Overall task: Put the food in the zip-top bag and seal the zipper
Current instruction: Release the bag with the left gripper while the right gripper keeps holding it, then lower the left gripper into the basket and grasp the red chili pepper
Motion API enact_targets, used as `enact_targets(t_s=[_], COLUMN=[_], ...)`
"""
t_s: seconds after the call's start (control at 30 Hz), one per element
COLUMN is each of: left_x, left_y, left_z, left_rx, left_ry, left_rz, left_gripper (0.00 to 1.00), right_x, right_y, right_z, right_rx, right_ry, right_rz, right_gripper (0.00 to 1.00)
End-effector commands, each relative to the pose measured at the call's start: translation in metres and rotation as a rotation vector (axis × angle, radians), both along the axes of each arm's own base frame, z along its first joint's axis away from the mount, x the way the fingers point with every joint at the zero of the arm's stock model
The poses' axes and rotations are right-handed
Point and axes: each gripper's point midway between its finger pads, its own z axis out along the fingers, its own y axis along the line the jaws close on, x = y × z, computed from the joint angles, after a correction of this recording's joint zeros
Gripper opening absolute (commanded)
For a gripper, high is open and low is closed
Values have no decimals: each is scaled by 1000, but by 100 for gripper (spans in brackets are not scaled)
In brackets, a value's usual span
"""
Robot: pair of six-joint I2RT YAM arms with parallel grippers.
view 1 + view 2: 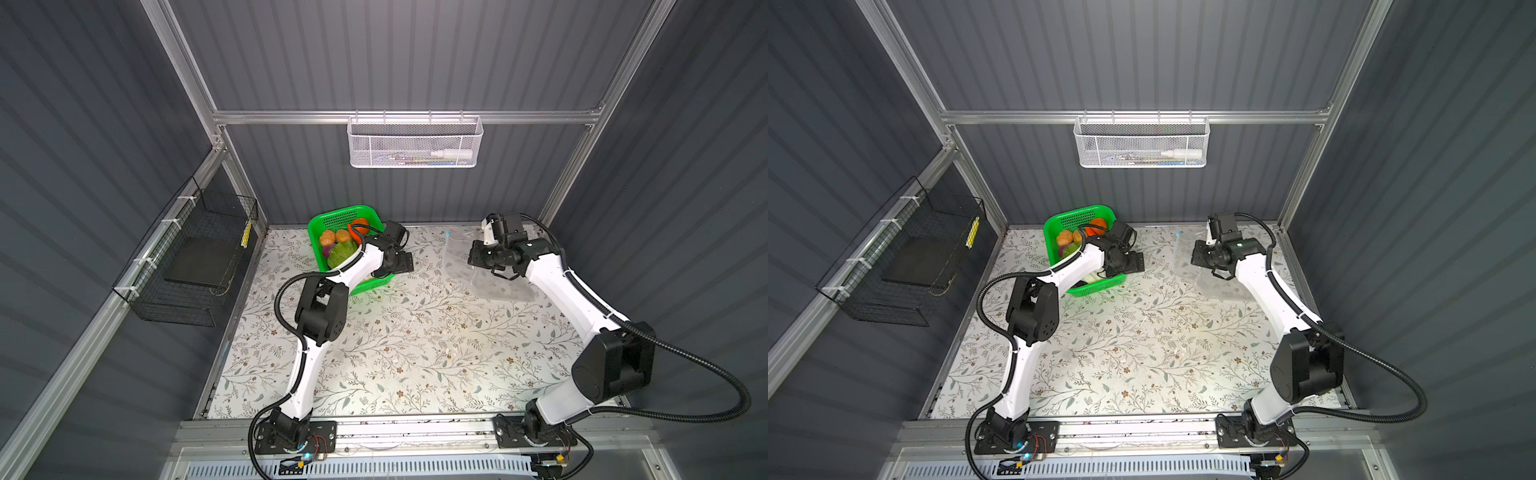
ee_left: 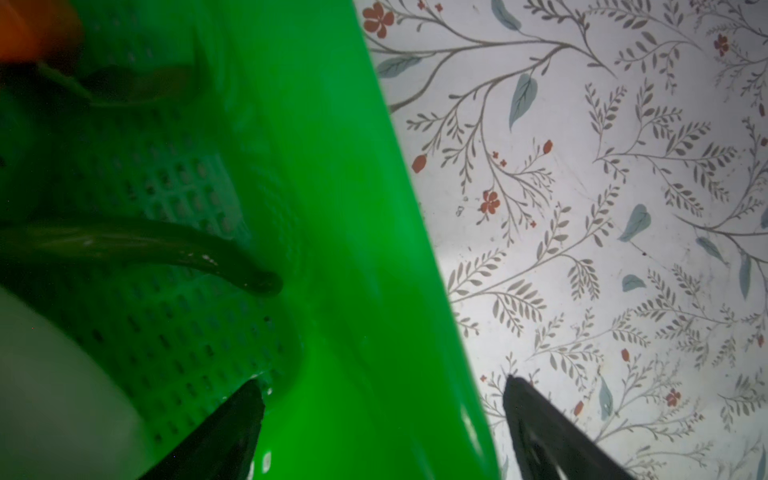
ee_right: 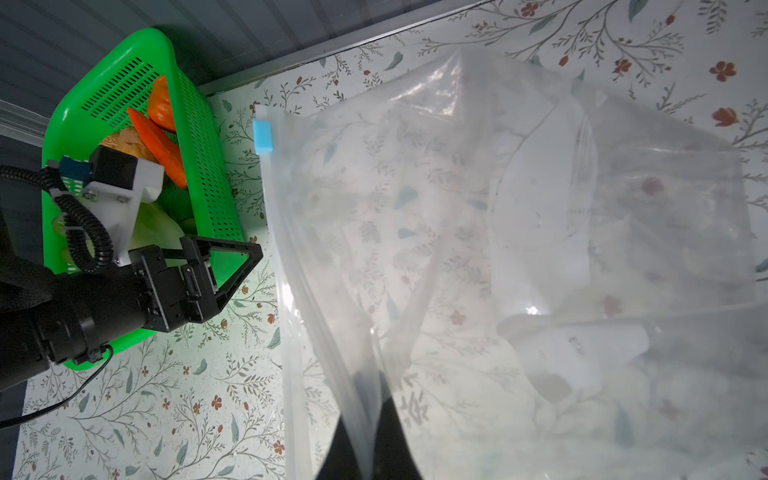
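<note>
Hidden: left arm (image 1: 357, 266) covers the lower right of the basket (image 1: 332, 216) in both top views. The food (image 1: 343, 236) shows only in part: two tan pieces (image 1: 327, 238), green cabbage (image 1: 343, 254), a bit of purple, orange at the back.
Blurred: left wrist view is soft up close. The dark curved piece (image 2: 166, 249) and the pale mass (image 2: 50, 395) at lower left can't be identified.
Cut off: right gripper (image 3: 370, 411) runs off the bottom edge of its wrist view.
Left gripper (image 2: 380, 386): jaws spread wide, straddling the basket rim, one finger inside, one over the table (image 2: 582, 208); grasping nothing.
Right gripper: clamped on a fold of the bag (image 3: 457, 208).
Bag: right of centre in both top views, well apart from the basket.
Zipper (image 3: 274, 232): blue slider (image 3: 263, 137) at its upper end in the right wrist view.
Food: in the basket, upper left of the table in both top views.
</note>
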Motion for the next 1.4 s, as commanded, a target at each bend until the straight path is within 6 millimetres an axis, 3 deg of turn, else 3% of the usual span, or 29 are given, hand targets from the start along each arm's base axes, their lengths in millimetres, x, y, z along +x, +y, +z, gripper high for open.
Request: enact_targets(t_s=[0.0,0.3,0.53,0.63,0.77,0.9,1.03,1.17,1.37], left_x=[-34,-144,-189,-196,-165,-113,-58,-20,7], left_y=[-9,-2,12,23,29,21,19,31,54], left_z=[-3,-18,0,10,41,72,88,89,60], left_rx=[-23,48,71,94,120,39,-34,-42,82], left_ry=[82,293,333,324,213,107,-15,-69,-71], left_rz=[-37,-142,-183,-176,-131,-36,80,171,264], left_gripper=[92,92,92,93,94,95,94,88,72], right_x=[3,12,11,11,10,9,7,9,6], right_y=[4,6,15,15,15,17,16,18,19], right_z=[-8,-5,-8,-9,-8,-5,-3,3,16], right_rx=[14,42,97,96,96,94,94,118,147], right_ry=[12,4,23,27,17,15,-5,-35,-65], right_rz=[27,61,85,88,91,109,110,103,101], right_gripper=[0,0,0,0,0,0,0,0,0])
